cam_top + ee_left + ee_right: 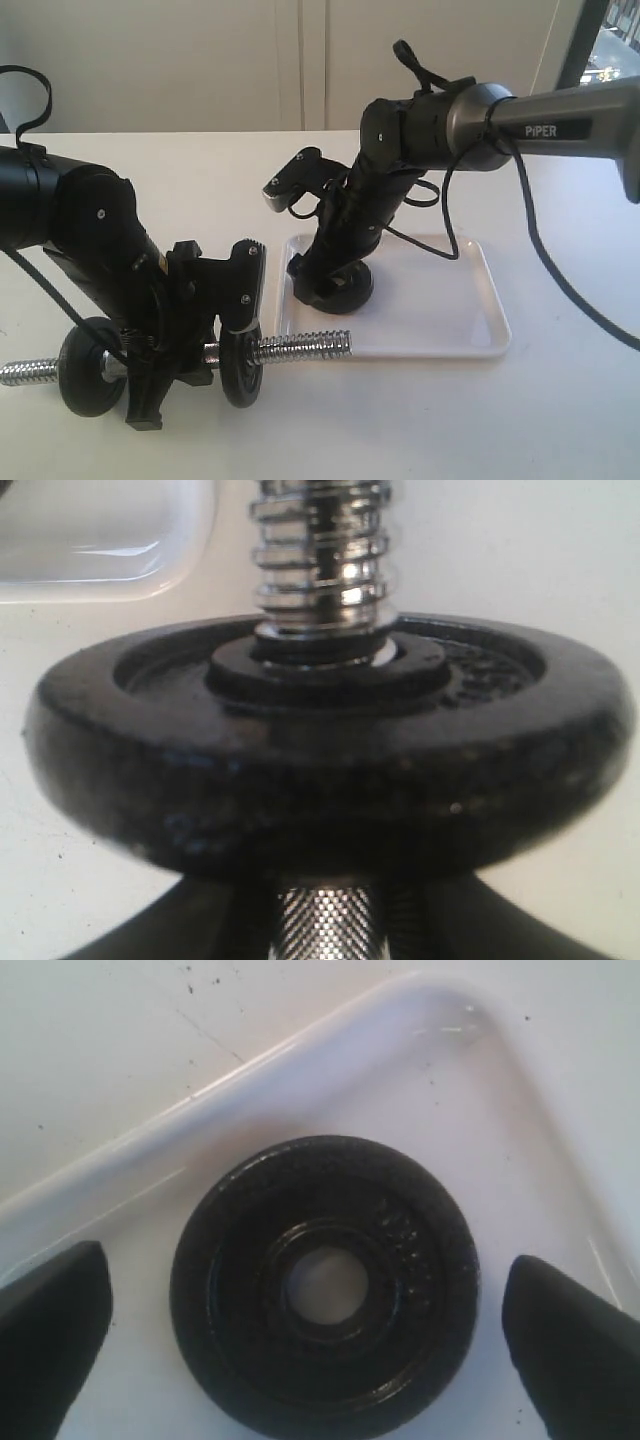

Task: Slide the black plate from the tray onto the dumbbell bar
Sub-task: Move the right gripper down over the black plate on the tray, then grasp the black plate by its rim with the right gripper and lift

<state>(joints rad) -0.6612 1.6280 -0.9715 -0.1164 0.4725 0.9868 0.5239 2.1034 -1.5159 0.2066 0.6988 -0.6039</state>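
The black plate (325, 1285) lies flat in a corner of the white tray (250, 1080), centre hole up. My right gripper (320, 1350) hangs open over it, one finger on each side of the disc and neither touching it. In the exterior view the right gripper (330, 285) reaches down over the black plate (352, 296) at the left end of the tray (440, 300). My left gripper (175, 365) is shut on the dumbbell bar (300, 348), holding its knurled middle (325, 920). The threaded end (320, 560) points toward the tray (100, 540).
Two other black discs sit on the bar, one on each side of my left gripper (90, 365) (240, 365); the nearer one (330, 740) fills the left wrist view. The bar's free end reaches the tray's front left corner. The tray rests on a white table (500, 420).
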